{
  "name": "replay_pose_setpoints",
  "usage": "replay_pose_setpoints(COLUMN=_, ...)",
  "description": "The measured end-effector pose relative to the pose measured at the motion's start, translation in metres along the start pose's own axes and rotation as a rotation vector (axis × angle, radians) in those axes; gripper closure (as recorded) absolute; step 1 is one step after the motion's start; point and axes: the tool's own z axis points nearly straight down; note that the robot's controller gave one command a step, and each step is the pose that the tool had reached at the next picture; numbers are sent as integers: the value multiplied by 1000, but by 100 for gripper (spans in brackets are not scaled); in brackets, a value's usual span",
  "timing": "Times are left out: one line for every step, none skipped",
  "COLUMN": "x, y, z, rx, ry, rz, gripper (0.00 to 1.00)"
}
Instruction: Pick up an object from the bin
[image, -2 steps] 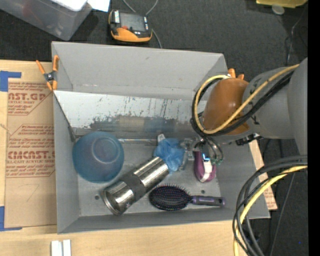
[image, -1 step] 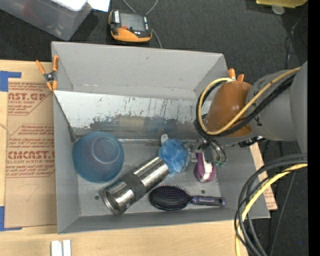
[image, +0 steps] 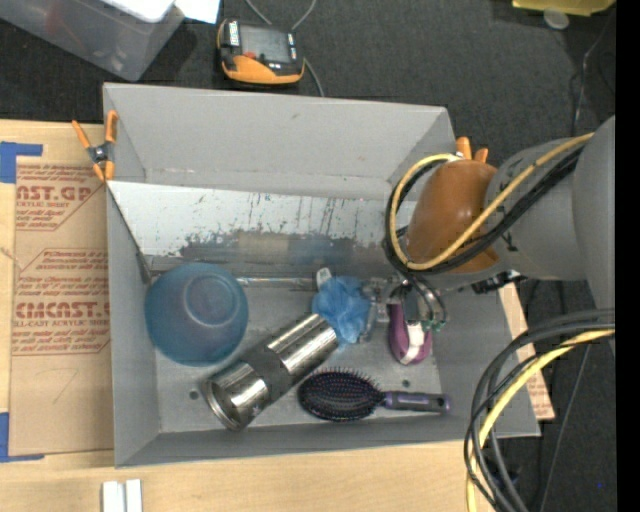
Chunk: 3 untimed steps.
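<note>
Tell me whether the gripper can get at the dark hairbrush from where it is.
Probably yes: the hairbrush lies uncovered on the bin floor, close to the gripper, with only the metal cylinder lying alongside its head.

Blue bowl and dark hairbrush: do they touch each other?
Apart. The camera view shows the metal cylinder lying between the blue bowl on the left and the dark hairbrush further right.
</note>
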Motion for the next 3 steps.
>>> replay_pose_setpoints(x=3, y=18, z=-1, rx=2, ry=-7, rz=-128, gripper=100)
replay_pose_setpoints(x=1, y=16, z=0, rx=0, ry=-5, rz=-80, gripper=100)
replay_pose_setpoints(x=1, y=30, z=0, rx=5, ry=-15, rz=-129, gripper=100)
